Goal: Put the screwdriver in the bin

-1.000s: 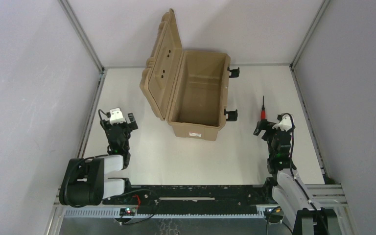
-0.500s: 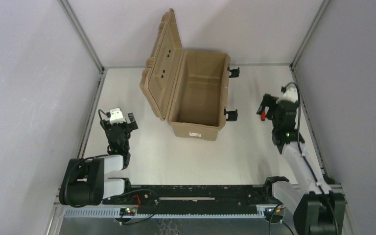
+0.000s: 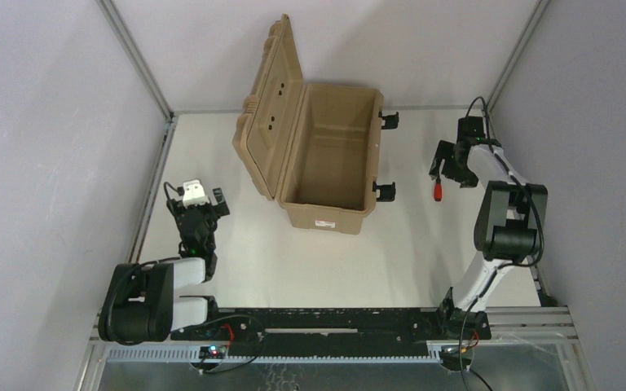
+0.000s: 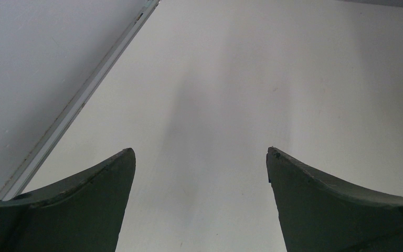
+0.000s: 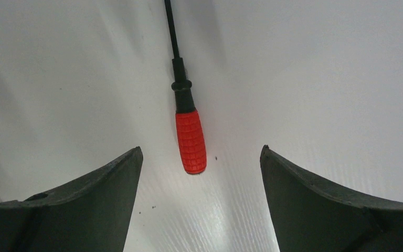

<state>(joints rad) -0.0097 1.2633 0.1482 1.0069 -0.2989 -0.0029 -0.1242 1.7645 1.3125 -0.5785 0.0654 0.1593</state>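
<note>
The screwdriver (image 3: 438, 192), red handle and thin dark shaft, lies on the white table right of the bin (image 3: 357, 104). The bin is a tan case standing open, its ribbed lid (image 3: 267, 106) raised on the left. My right gripper (image 3: 447, 173) is open just above the screwdriver. In the right wrist view the red handle (image 5: 191, 142) points toward me, its end between the spread fingertips of the right gripper (image 5: 199, 149), nothing gripped. My left gripper (image 3: 200, 204) is open and empty at the near left, and its wrist view shows the left gripper (image 4: 200, 150) over bare table.
Black latches (image 3: 386, 191) stick out of the bin's right side toward the screwdriver. Grey walls with metal rails (image 3: 507, 183) enclose the table on the left, the right and the back. A white label (image 3: 324, 222) is on the bin's near end.
My right arm has reached out and risen from the near right toward the back right. Its open gripper now hangs over the screwdriver. The left arm and the screwdriver have not moved.
</note>
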